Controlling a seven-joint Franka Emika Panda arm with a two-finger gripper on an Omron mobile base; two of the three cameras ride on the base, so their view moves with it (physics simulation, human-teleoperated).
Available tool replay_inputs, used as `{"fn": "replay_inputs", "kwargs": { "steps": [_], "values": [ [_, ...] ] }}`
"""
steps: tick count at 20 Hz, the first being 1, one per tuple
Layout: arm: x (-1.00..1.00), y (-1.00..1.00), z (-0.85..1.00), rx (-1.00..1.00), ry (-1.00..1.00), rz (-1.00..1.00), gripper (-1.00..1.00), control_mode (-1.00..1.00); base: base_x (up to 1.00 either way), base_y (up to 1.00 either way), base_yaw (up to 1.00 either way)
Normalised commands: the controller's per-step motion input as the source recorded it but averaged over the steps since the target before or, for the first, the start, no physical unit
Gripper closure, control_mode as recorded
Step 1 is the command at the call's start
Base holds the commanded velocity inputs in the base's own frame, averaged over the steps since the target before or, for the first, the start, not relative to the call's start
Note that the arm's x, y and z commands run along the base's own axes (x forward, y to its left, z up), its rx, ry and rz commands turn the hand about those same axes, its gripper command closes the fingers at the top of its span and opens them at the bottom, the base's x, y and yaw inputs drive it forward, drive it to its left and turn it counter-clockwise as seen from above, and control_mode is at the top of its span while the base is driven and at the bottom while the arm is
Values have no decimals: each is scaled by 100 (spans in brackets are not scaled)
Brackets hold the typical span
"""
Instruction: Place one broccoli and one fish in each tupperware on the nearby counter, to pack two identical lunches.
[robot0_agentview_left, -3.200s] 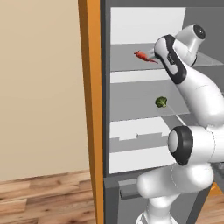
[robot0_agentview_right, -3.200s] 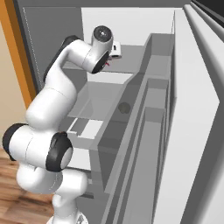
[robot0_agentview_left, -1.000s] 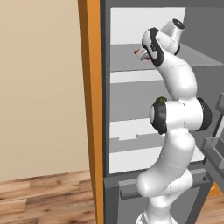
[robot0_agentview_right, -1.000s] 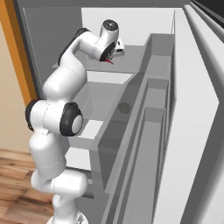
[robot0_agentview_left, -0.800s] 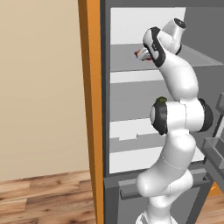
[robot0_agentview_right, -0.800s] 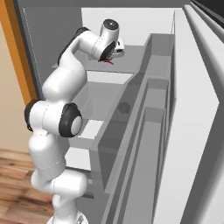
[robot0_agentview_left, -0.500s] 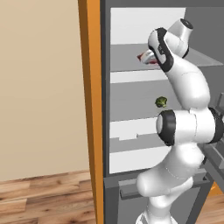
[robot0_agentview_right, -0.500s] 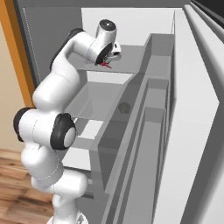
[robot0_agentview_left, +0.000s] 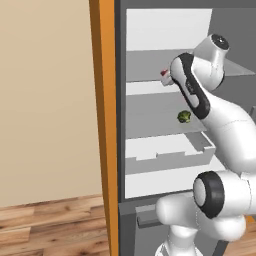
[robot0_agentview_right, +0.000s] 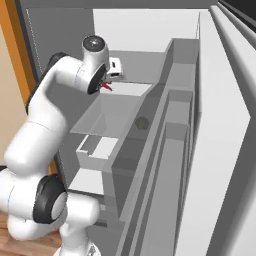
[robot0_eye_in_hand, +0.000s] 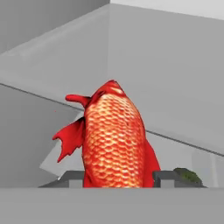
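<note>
Red fish (robot0_eye_in_hand: 114, 140) sits clamped between the gripper (robot0_eye_in_hand: 117, 178) fingertips, lifted clear for packing; broccoli (robot0_eye_in_hand: 187, 175) waits just beside the hand, on the shelf (robot0_agentview_left: 150, 112) below.

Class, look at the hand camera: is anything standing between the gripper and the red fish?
Nothing visible does. The fish sits directly between the gripper's two fingertips, with no other object in the gap.

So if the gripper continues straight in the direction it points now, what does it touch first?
Nothing new before the grey back wall, probably: the gripper is shut on the red scaly fish, which would meet it first; depth is unclear.
</note>
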Motion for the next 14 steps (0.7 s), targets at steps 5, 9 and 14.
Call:
{"fn": "replay_inputs", "kwargs": {
  "steps": [5, 9, 14],
  "values": [
    [-100, 0, 0, 0, 1, -20, 100, -100, 0, 0, 0],
    [-100, -7, 0, 0, 5, -20, 100, -100, 0, 0, 0],
    [-100, -3, 0, 0, 7, -11, 100, -100, 0, 0, 0]
  ]
}}
